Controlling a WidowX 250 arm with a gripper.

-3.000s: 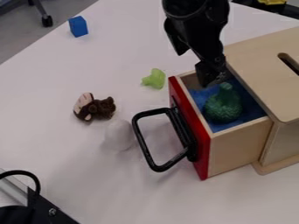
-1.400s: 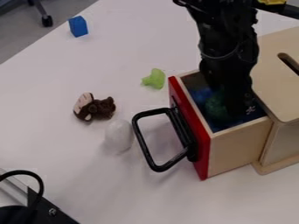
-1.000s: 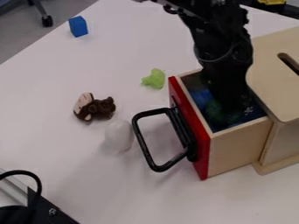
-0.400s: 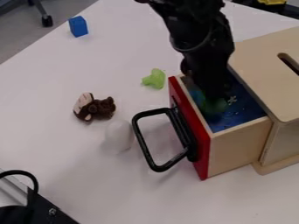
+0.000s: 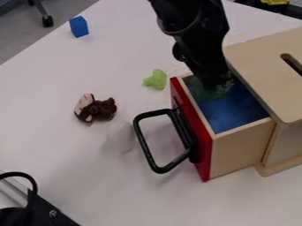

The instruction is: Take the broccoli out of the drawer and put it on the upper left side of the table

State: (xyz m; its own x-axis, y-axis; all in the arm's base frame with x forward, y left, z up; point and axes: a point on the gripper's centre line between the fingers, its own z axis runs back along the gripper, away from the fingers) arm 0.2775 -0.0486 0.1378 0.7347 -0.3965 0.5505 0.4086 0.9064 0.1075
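Broccoli (image 5: pixel 204 92) apparently gripped, but not yet clear of the drawer (image 5: pixel 239 152)

Halfway at best, by the look of it. Done: drawer standing open from the wooden box (image 5: pixel 265 66), right of the frame's middle, with red front and black handle (image 5: pixel 154 113) to the left and blue lining in view. Done too, most likely: the grasp. At the drawer's upper end, gripper (image 5: pixel 217 84) pointing down, seemingly closed around the broccoli, with dark green showing on both sides of the black tip. Hard to confirm by sight, the hold itself being mostly hidden.

Left to do: raise the broccoli fully above the wooden rim, carry it across toward the upper left of the frame, lower it onto the table (image 5: pixel 124 31) and let go. Somewhere around the blue block (image 5: pixel 78 26), probably, to match the wording of the task. Best to lift well up before going sideways; otherwise liable to catch the red front or knock the broccoli loose against the rim.

Also worth steering clear of: the light green toy (image 5: pixel 156 79), just beside the drawer's upper left corner and near the likely path. Farther down and left, the brown plush toy (image 5: pixel 105 110) and the white object (image 5: pixel 120 137), less likely to get in the way. Not to be mistaken for the target: that light green piece, already on the table.
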